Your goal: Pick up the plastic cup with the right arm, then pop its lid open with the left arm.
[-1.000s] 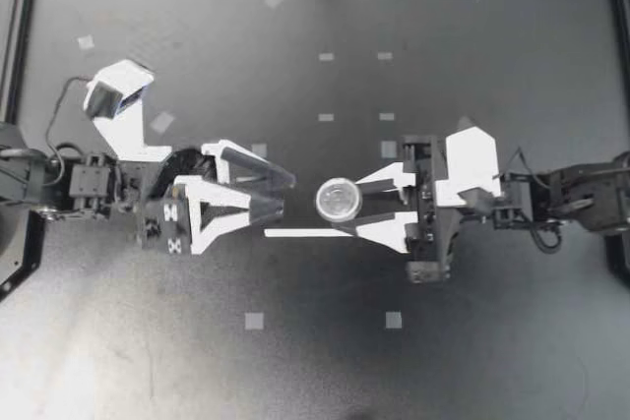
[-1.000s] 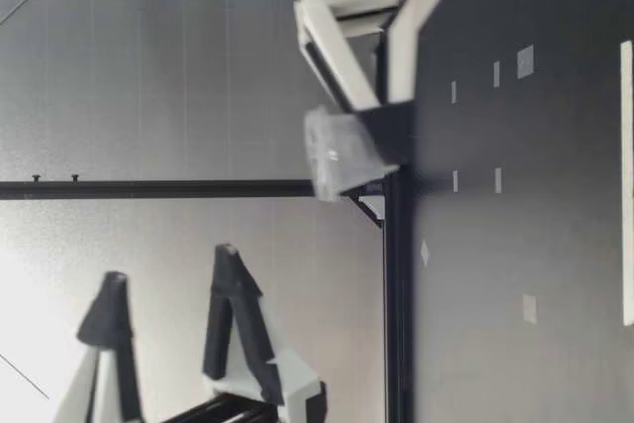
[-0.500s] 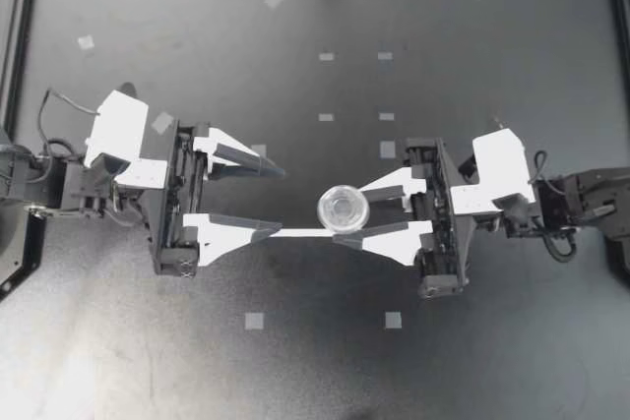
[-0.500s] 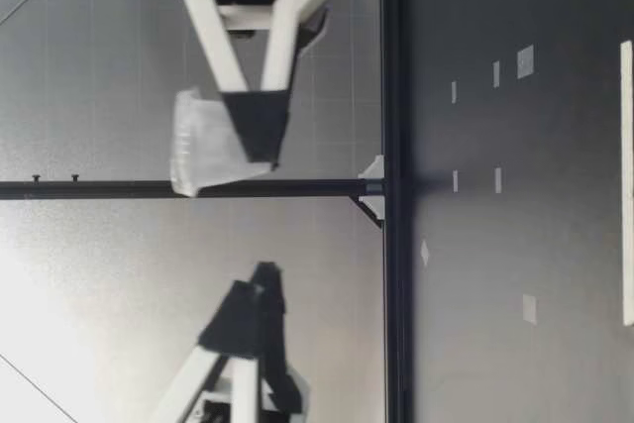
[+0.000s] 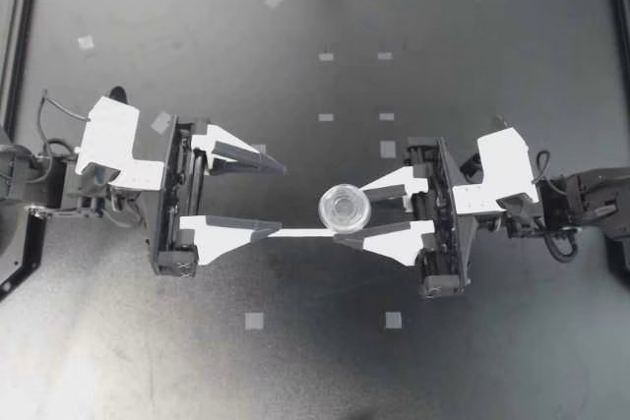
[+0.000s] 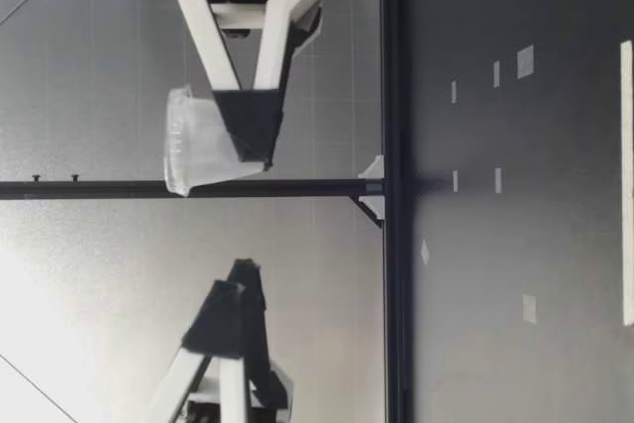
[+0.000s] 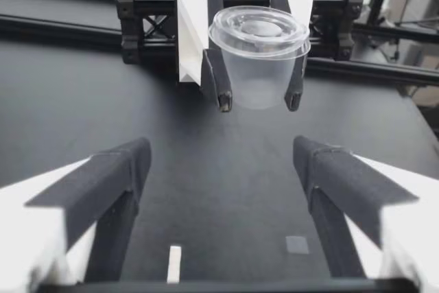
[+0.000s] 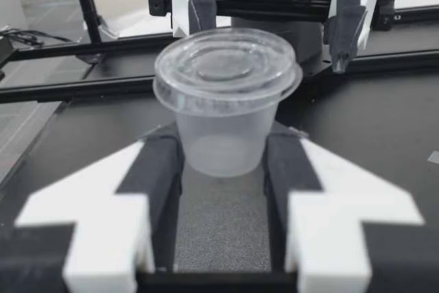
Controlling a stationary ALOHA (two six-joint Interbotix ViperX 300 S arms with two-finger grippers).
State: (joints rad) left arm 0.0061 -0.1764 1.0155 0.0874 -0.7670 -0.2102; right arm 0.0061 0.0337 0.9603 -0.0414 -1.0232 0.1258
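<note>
Black table [image 5: 295, 7] below: my right gripper [image 5: 350, 212] pinches a clear lidded cup [image 5: 343, 207], my left gripper [image 5: 281, 199] spread.

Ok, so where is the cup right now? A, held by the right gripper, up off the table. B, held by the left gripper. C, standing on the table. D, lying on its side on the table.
A: the cup sits upright between the right gripper fingers, touched from both sides. The low view shows it well above the table, and the left gripper is open and apart from it.
</note>
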